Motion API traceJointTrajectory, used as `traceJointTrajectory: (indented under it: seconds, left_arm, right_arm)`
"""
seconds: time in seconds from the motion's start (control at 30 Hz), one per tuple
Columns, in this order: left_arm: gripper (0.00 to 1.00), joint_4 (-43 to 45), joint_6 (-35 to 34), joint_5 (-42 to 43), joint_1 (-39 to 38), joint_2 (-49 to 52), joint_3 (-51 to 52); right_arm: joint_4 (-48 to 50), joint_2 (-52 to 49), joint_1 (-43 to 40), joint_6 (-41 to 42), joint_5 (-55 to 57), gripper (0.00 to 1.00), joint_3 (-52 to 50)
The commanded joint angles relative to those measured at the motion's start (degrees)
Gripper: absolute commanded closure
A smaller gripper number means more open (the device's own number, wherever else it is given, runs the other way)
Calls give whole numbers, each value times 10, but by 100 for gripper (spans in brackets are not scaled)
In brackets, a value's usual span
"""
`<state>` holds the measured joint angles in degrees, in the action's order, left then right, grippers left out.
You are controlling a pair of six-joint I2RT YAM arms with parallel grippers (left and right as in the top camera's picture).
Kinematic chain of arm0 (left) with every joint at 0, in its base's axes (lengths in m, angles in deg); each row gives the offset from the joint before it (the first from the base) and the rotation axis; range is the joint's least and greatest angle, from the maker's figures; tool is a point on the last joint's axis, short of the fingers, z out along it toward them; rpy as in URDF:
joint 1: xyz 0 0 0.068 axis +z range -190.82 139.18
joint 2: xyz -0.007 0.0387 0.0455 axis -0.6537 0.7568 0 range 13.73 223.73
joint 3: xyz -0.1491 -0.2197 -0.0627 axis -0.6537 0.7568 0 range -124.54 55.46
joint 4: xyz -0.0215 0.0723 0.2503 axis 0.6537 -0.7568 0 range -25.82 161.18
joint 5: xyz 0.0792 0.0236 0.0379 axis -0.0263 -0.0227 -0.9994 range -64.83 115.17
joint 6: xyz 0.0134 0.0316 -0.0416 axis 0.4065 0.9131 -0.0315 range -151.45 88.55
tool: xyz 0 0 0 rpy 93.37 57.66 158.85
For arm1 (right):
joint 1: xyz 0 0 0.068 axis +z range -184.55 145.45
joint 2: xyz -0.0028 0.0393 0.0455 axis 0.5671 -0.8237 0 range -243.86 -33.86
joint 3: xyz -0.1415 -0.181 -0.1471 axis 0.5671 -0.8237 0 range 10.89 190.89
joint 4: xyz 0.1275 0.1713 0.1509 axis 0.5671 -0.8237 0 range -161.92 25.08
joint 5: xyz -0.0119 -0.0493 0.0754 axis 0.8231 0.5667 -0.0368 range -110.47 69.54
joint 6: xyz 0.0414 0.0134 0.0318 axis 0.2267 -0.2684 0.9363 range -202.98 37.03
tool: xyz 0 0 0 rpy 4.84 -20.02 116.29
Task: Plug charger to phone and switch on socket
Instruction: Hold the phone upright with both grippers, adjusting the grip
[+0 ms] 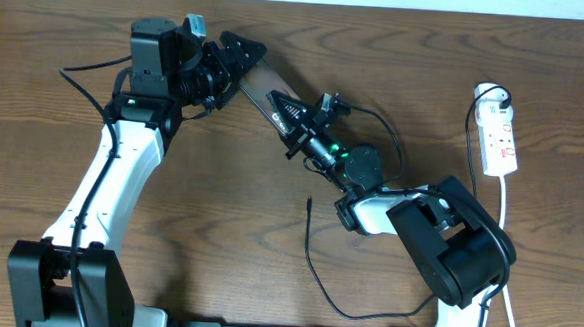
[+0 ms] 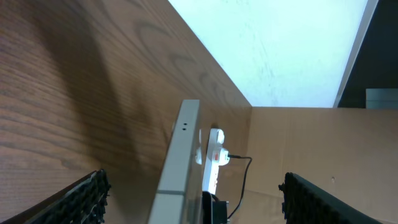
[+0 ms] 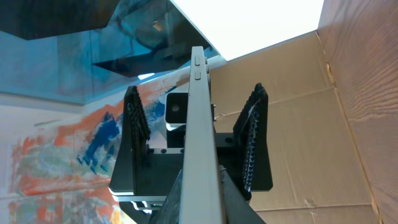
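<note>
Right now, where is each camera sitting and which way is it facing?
Overhead: above the table, looking straight down; both arms, left gripper, right gripper, phone, socket and charger show.
Left wrist: looks along the phone's edge toward the socket; own open fingers frame it.
Right wrist: looks along the phone the opposite way, at the left gripper's fingers; its own gripper clamps the phone at the bottom.
Shared: both wrist views see the phone edge-on, from opposite ends.

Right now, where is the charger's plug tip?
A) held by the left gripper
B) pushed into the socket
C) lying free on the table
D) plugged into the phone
C: the charger's plug tip lies loose on the table, apart from the phone.
</note>
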<state>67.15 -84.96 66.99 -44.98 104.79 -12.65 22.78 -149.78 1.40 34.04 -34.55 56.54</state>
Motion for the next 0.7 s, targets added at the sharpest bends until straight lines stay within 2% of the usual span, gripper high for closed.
traceJointTrajectory:
  seconds: [0.0, 0.33, 0.47, 0.67]
  left_arm:
    - [14, 3, 22, 2, 3, -8, -3]
    - [15, 0, 57, 17, 3, -7, -3]
    - [24, 0, 68, 23, 3, -7, -3]
    - [30, -2, 68, 25, 3, -7, -3]
  right_arm:
    - [26, -2, 8, 5, 5, 99, 6]
    - [25, -2, 19, 5, 3, 99, 6]
    - [25, -2, 20, 5, 4, 98, 6]
    - [25, -2, 20, 5, 4, 99, 6]
